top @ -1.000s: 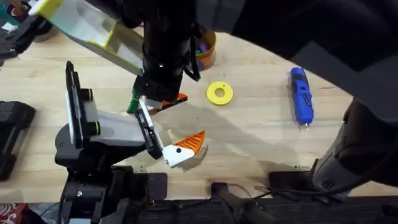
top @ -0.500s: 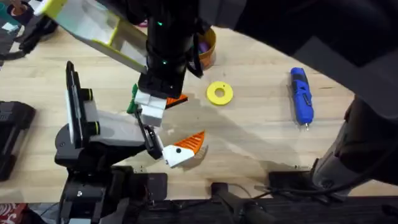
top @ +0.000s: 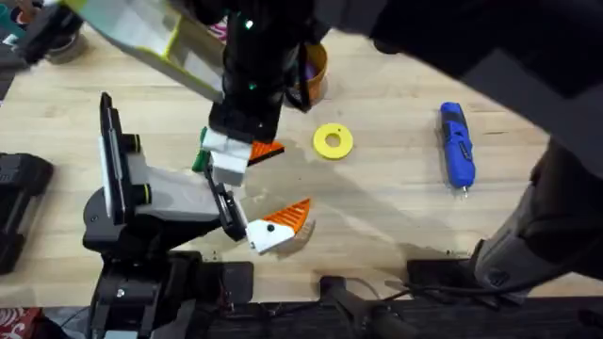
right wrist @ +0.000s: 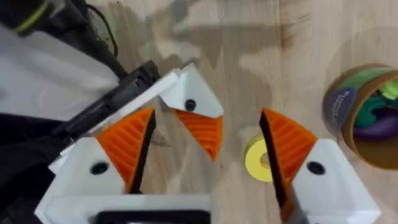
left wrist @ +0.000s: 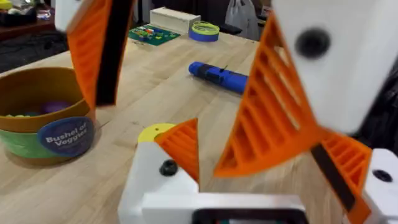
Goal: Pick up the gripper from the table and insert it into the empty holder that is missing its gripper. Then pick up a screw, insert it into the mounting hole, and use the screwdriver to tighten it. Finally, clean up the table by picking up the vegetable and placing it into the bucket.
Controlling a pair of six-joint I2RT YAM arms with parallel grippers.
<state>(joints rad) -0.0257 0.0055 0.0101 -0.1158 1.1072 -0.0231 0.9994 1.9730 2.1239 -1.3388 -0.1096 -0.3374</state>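
Observation:
My left gripper [top: 281, 184] is held open above the table. Its far finger is the white holder [right wrist: 189, 102] with a dark mounting hole, and the orange gripper wedge [right wrist: 202, 134] sits against it. My right gripper [right wrist: 206, 113] hangs open just above, one orange pad on each side of that holder, gripping nothing. In the left wrist view its fingers [left wrist: 273, 106] loom close. The green vegetable [top: 201, 155] peeks out beside the holder, partly hidden. To the right lies the blue screwdriver [top: 457, 146]. The orange-brown bucket [top: 313, 73] stands at the far side with toys inside. The screw is too small to make out.
A yellow ring-shaped disc [top: 333, 141] lies between the holder and the screwdriver. My dark right arm [top: 250, 80] reaches across the middle from the right. Black equipment [top: 19, 202] sits at the left edge. Bare wood stretches between the disc and the near edge.
My right gripper has opened, uncovering its white finger block with its orange wedge. The left arm, disc and screwdriver have stayed put.

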